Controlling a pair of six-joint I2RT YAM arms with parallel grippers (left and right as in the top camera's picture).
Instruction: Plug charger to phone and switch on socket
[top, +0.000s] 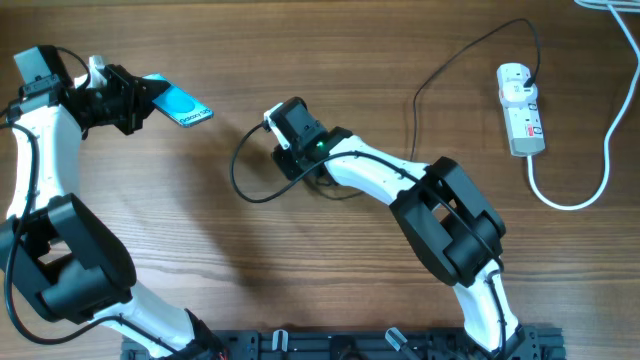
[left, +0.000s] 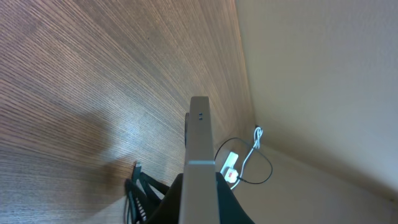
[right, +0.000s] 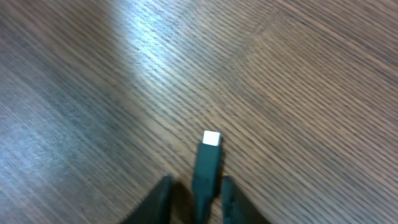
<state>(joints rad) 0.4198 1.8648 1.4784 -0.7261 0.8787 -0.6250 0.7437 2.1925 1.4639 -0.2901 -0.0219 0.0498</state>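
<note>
The phone (top: 182, 105), its teal-blue screen up, is lifted at the upper left with my left gripper (top: 140, 98) shut on its near end. In the left wrist view the phone (left: 199, 143) shows edge-on as a grey slab between the dark fingers of that gripper (left: 199, 186). The charger (top: 240, 175) is a thin black cable looping on the table. Its plug tip (right: 209, 158) points forward with the metal end out, and my right gripper (right: 196, 183) is closing on it. That gripper (top: 280, 118) sits mid-table, right of the phone. The white socket (top: 522, 108) lies at the far right.
The charger's far end runs across the table to the socket's top. A thicker white cable (top: 590, 170) curves from the socket toward the right edge. The socket (left: 230, 167) also shows small beyond the phone in the left wrist view.
</note>
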